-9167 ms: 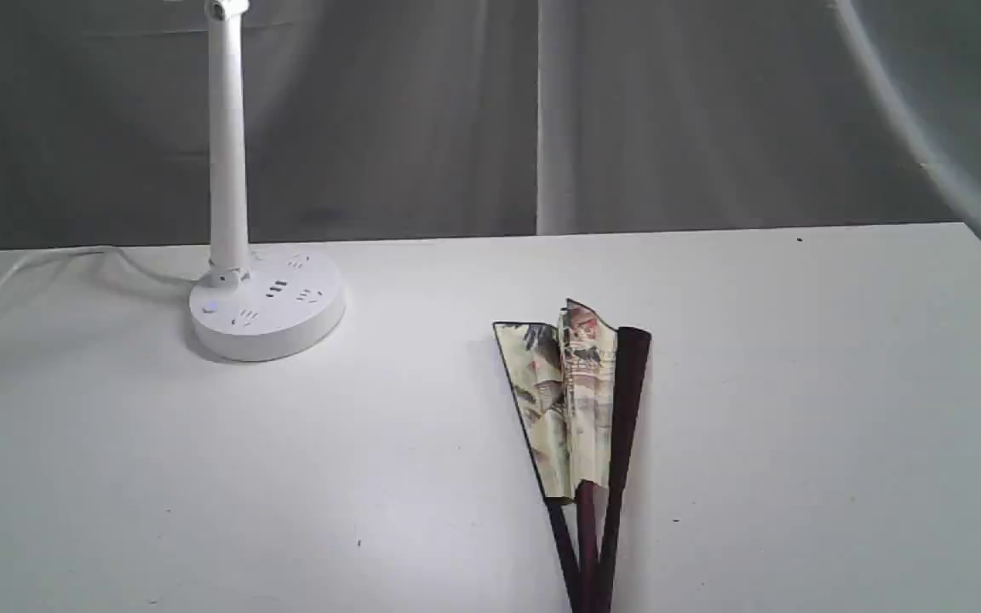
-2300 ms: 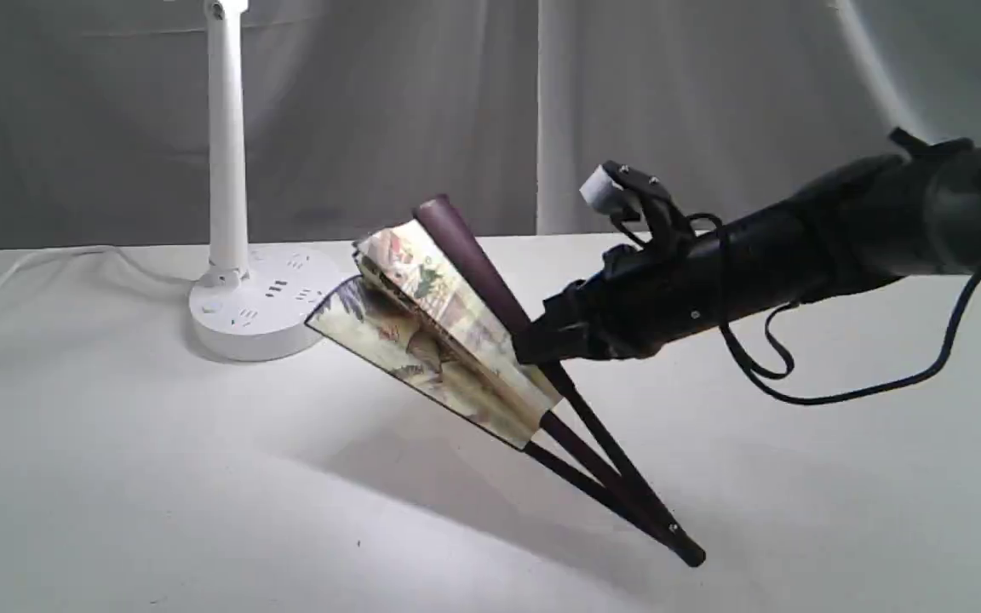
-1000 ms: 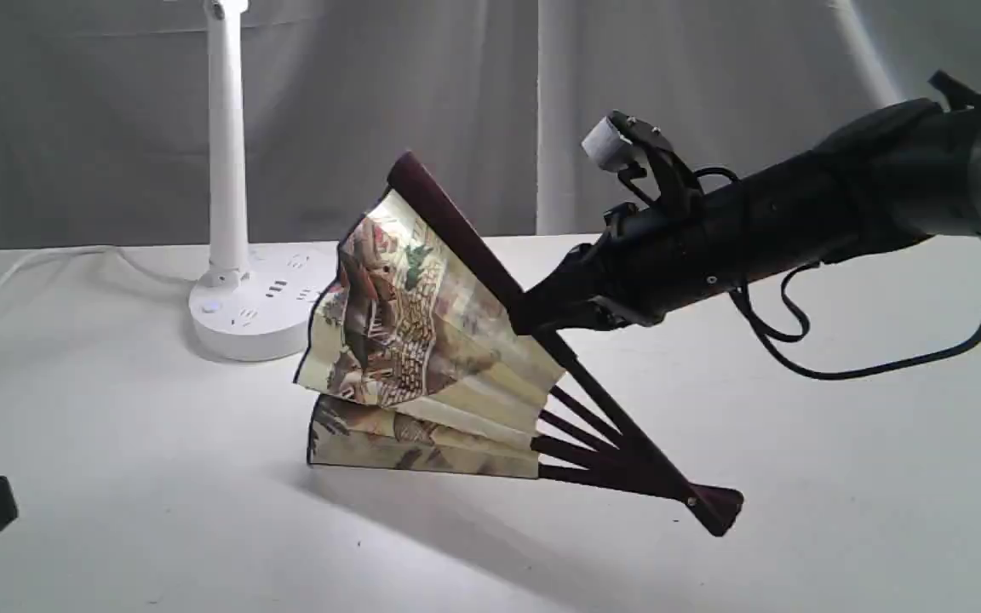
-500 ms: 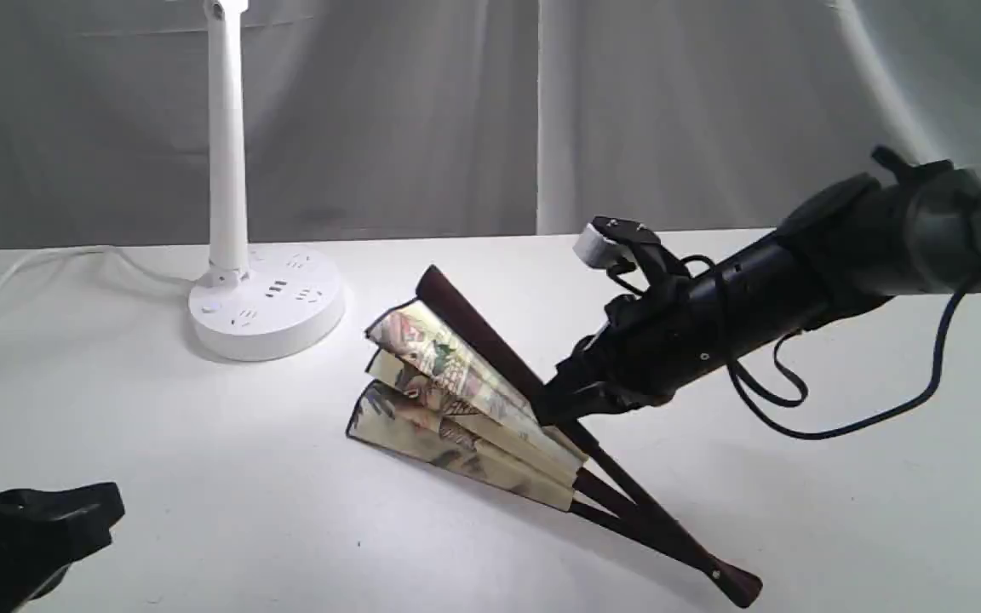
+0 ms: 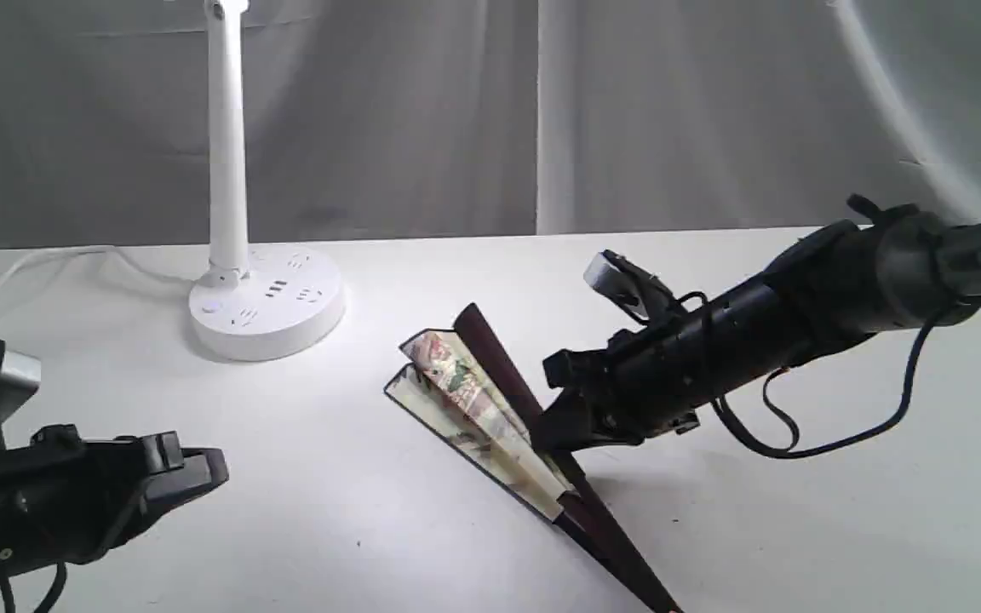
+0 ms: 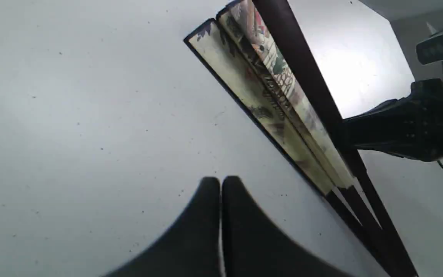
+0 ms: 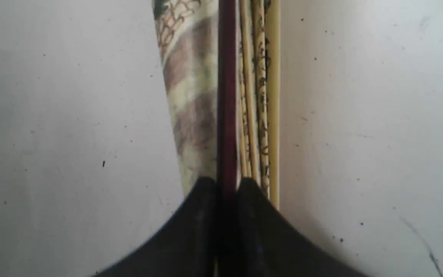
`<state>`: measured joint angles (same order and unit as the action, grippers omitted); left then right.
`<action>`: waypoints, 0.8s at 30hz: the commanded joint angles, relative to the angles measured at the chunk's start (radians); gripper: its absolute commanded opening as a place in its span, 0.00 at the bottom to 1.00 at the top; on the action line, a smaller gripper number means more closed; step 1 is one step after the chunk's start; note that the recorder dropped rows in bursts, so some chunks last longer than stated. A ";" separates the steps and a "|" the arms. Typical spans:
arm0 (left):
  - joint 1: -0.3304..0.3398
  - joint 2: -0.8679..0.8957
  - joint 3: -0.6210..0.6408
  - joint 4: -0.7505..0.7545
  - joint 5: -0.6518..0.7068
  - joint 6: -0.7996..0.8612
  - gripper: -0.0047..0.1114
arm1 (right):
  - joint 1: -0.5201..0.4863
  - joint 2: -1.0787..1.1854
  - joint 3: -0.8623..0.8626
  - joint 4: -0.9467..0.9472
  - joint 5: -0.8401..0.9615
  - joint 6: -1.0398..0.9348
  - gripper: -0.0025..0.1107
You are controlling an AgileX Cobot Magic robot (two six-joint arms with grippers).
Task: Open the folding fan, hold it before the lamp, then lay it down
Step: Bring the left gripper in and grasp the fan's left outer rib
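Observation:
The folding fan (image 5: 472, 407) is almost folded and slants across the table's middle, leaf end raised toward the lamp and pivot end low at the front edge. My right gripper (image 5: 552, 432) is shut on its top maroon guard (image 7: 227, 115), beside the lower part of the painted paper. In the right wrist view both fingers press that guard, with cream pleats on either side. My left gripper (image 5: 211, 473) is at the lower left, shut and empty, well apart from the fan (image 6: 279, 92). The lamp (image 5: 226, 153) stands at the back left on its round base (image 5: 266, 313).
The lamp's white cord (image 5: 22, 262) runs off to the left along the table's back edge. A grey curtain hangs behind the table. A black cable loops under the right arm (image 5: 831, 306).
The fan spread partly open in the air earlier, then folded nearly shut as the right arm lowered it toward the table. The left arm has come in from the lower left.

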<state>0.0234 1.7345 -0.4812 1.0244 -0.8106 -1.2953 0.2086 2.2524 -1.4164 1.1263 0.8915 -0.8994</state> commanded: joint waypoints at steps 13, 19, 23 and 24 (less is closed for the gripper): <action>-0.005 0.286 -0.167 0.076 -0.283 -0.223 0.38 | 0.001 0.011 0.001 0.137 0.098 -0.011 0.02; -0.016 0.401 -0.250 0.090 -0.344 -0.225 0.38 | 0.001 0.011 0.001 0.244 0.165 -0.039 0.02; -0.065 0.455 -0.299 0.086 -0.344 -0.225 0.38 | 0.001 0.011 0.001 0.315 0.226 -0.054 0.02; -0.078 0.467 -0.312 0.086 -0.344 -0.225 0.38 | 0.001 0.011 0.001 0.331 0.234 -0.056 0.02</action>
<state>-0.0335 2.1868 -0.7759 1.1131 -1.1477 -1.5110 0.2086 2.2674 -1.4164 1.4119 1.0881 -0.9387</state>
